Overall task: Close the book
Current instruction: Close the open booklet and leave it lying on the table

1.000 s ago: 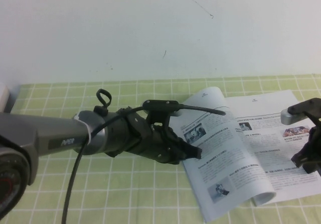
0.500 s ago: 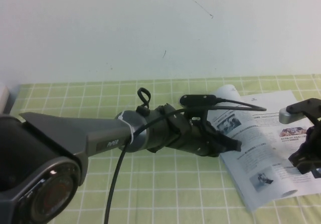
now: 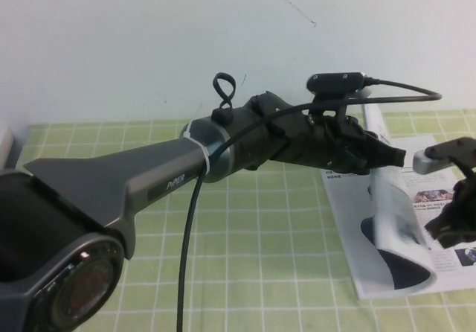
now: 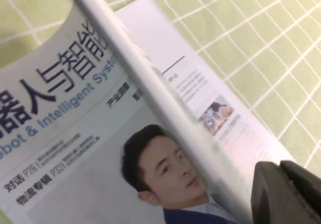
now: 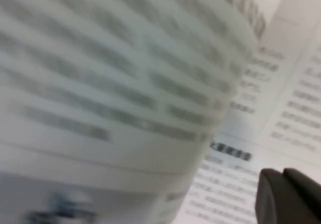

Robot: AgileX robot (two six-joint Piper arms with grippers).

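Book [image 3: 349, 228] lies open at the worktop's [image 3: 260, 235] right, left pages standing upright against my closed left end effector [image 3: 390, 155]. Sweep rightward, steady and low. My closed right end effector [image 3: 448, 231], hovering over the right page, should clear out first.

Thin magazine-like book [image 3: 387, 205], half open, left pages lifted upright

The raised book page [image 3: 384, 198] stands between the left end effector [image 3: 399, 157] and right end effector [image 3: 448, 230].
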